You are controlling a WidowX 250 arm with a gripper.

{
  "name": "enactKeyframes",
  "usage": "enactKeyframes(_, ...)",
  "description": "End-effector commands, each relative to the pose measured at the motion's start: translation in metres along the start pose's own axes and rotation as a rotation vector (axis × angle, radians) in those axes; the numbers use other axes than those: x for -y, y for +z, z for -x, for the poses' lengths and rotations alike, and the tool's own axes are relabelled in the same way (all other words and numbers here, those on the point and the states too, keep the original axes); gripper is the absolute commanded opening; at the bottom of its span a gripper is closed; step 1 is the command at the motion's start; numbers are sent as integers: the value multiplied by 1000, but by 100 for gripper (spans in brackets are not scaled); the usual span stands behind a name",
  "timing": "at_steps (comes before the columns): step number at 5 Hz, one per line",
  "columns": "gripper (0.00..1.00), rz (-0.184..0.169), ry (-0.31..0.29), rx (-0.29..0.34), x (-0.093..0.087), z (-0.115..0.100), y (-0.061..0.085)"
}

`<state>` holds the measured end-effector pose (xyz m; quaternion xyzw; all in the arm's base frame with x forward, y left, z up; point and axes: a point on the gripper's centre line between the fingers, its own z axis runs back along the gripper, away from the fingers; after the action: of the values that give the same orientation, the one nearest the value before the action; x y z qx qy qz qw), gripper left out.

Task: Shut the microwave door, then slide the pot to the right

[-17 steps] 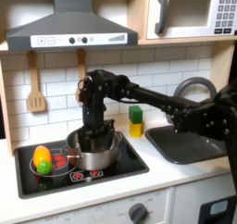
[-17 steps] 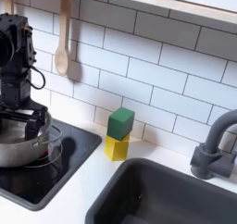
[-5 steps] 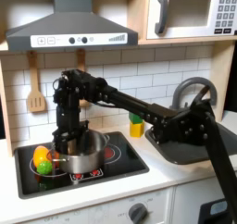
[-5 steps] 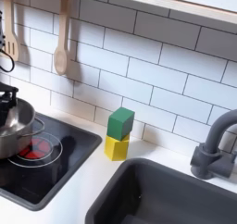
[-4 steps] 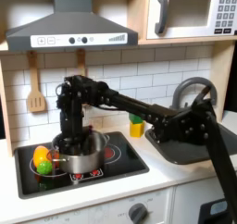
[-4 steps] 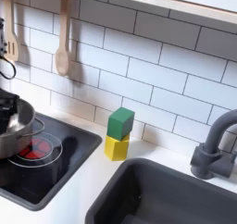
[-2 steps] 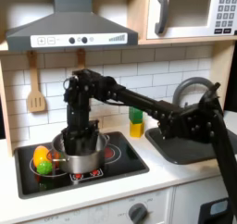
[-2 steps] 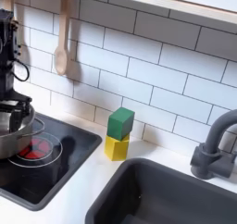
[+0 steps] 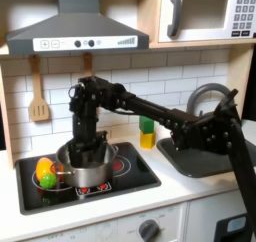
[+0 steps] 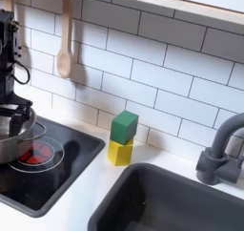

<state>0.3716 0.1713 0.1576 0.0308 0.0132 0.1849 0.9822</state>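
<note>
Soft, even indoor light, low-resolution and slightly blurred frames, faint glare on white tiles (image 10: 162, 77)

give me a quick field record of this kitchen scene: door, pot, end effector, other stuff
microwave door: appears shut, grey bar handle on the first exterior view's left
pot: on the stove, toward the first exterior view's left
end effector: down at the pot's rim; open
beside pot: yellow-orange toy and green toy on the first exterior view's left
blocks: green block stacked on yellow block by the tiled wall
sink: dark basin, grey faucet
wall: wooden spoon hanging
</note>
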Motion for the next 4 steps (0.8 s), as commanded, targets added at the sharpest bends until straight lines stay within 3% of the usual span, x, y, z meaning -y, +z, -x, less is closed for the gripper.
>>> enactKeyframes(1, 100, 9, -17, 28, 7, -3, 15)
enactKeyframes(4, 100, 41, -51, 75, 20, -6, 45)
